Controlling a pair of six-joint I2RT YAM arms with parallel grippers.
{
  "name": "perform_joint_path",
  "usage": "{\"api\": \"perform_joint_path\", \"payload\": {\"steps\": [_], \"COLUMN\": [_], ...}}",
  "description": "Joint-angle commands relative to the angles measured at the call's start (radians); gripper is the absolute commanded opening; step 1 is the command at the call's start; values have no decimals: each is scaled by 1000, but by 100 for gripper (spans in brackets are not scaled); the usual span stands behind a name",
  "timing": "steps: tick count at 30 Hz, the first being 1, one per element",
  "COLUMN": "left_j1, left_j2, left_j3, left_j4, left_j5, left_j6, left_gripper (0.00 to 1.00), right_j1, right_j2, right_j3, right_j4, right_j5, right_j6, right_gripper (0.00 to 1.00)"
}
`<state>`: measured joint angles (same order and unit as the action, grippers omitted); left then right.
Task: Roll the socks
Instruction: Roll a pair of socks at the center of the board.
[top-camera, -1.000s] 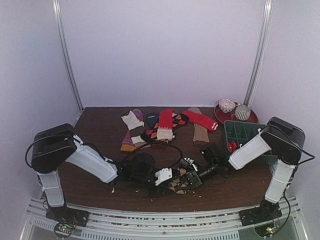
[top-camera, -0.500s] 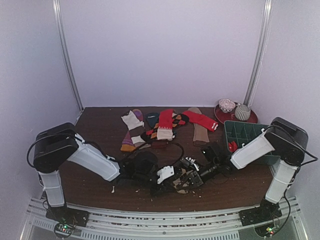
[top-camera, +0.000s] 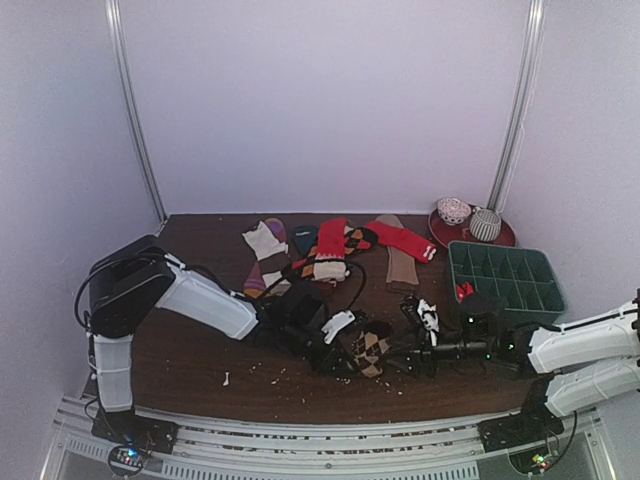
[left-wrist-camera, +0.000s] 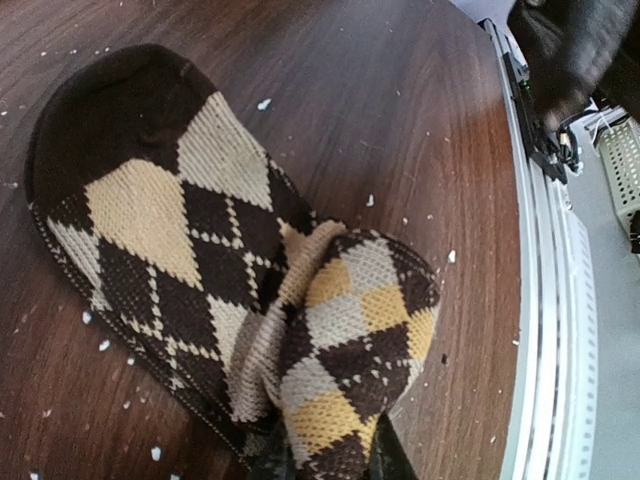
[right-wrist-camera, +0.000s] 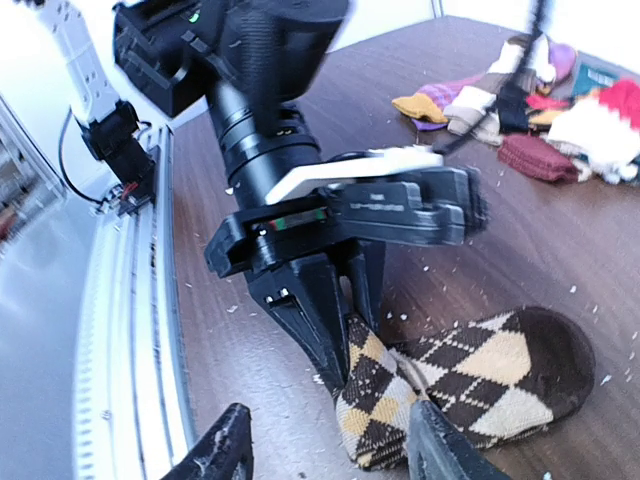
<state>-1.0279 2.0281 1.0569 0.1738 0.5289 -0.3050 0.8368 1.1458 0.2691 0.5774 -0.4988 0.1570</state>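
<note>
Between the tips of our left gripper (left-wrist-camera: 326, 462) sits a folded-over end of the brown argyle sock (left-wrist-camera: 190, 230), and we have those jaws pinched shut on the cloth. Beyond the jaws the rest of that sock lies flat on the wooden table (left-wrist-camera: 400, 120), its dark rounded end farthest from the fingertips, with pale crumbs (left-wrist-camera: 262, 104) scattered around it. Our right gripper (right-wrist-camera: 330, 450) has its jaws spread wide with nothing between them. Just ahead of its fingertips lies the same sock, with the left gripper reaching down onto it from above. Well beyond both pairs of jaws, toward the back of the table, we see the red sock (top-camera: 403, 240) with its striped cuff, lying beside a heap of other socks (top-camera: 300, 262). Off to the right gripper's outer side stands a green tray (top-camera: 505, 275).
</note>
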Motion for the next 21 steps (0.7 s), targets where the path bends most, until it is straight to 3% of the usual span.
{"api": "perform_joint_path", "payload": {"steps": [1, 7, 21], "left_j1": [8, 15, 20], "left_j2": [117, 146, 144], "left_j3": [-7, -4, -20], "left_j4": [-298, -317, -318], "left_j5": [-52, -50, -48], "left_j6": [-34, -27, -13], "left_gripper": [0, 0, 0], "right_j1": [60, 107, 108], "right_j2": [62, 195, 342], "right_j3": [1, 30, 60], "right_j4": [118, 133, 149], "right_j5": [159, 197, 246], "right_j6": [-145, -184, -218], "right_gripper": [55, 57, 54]}}
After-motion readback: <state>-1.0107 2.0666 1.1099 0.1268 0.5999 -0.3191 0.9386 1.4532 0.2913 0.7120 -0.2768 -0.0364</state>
